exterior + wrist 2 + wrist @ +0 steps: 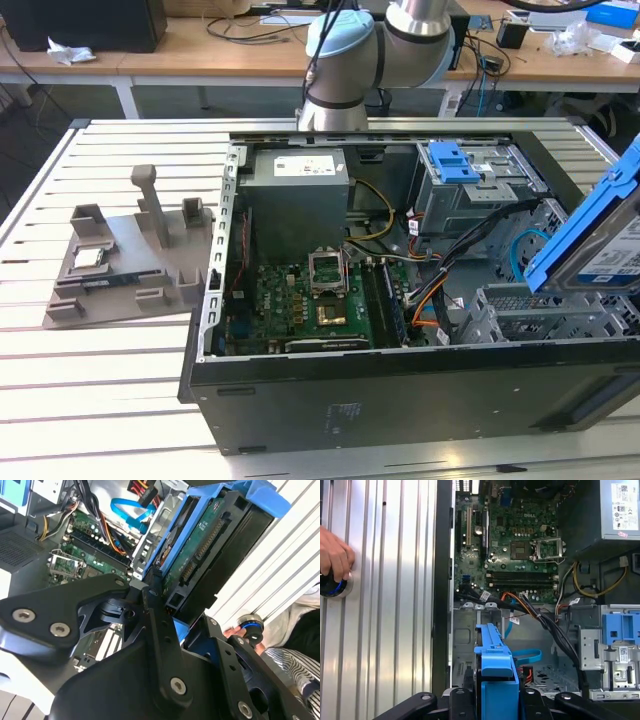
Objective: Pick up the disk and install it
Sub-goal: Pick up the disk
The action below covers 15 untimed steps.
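The disk [598, 236] is a silver drive in a blue plastic carrier. It hangs tilted above the metal drive cage [520, 310] at the exterior view's right end of the open computer case. In the second wrist view the disk [200, 550] shows its green circuit board and connector side, with my gripper [167, 602] shut on it between black fingers [150, 597]. In the first wrist view the blue carrier of the disk [495, 672] stands edge-on in my gripper [495, 702], over the bay with the blue cable [527, 656].
The black case [350, 400] lies open, showing a motherboard [310, 305], a grey power supply [297, 200], loose cables [440, 270] and a second blue caddy [455, 162]. A grey fixture [130, 260] holds a chip on the slatted table. A hand [335, 555] rests on a round knob.
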### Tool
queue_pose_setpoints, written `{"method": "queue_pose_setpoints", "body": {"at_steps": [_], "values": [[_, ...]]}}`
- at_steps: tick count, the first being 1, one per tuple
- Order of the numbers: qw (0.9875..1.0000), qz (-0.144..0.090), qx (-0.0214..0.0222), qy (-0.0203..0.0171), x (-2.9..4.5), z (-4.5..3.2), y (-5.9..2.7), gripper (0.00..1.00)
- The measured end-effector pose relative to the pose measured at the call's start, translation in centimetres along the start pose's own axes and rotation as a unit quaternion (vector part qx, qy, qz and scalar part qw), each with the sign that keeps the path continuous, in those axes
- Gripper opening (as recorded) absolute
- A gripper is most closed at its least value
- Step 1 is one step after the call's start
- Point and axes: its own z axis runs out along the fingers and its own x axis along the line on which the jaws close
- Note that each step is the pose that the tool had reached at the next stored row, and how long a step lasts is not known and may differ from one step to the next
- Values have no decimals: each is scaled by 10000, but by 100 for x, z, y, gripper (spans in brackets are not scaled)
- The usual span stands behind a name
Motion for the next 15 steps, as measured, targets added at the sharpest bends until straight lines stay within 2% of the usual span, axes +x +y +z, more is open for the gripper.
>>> {"method": "queue_pose_setpoints", "body": {"at_steps": [5,9,15], "values": [[9999,138,5,-12,-6,17,46,37],[9998,173,6,-16,-8,32,143,37],[9998,174,6,-15,-8,33,152,37]]}}
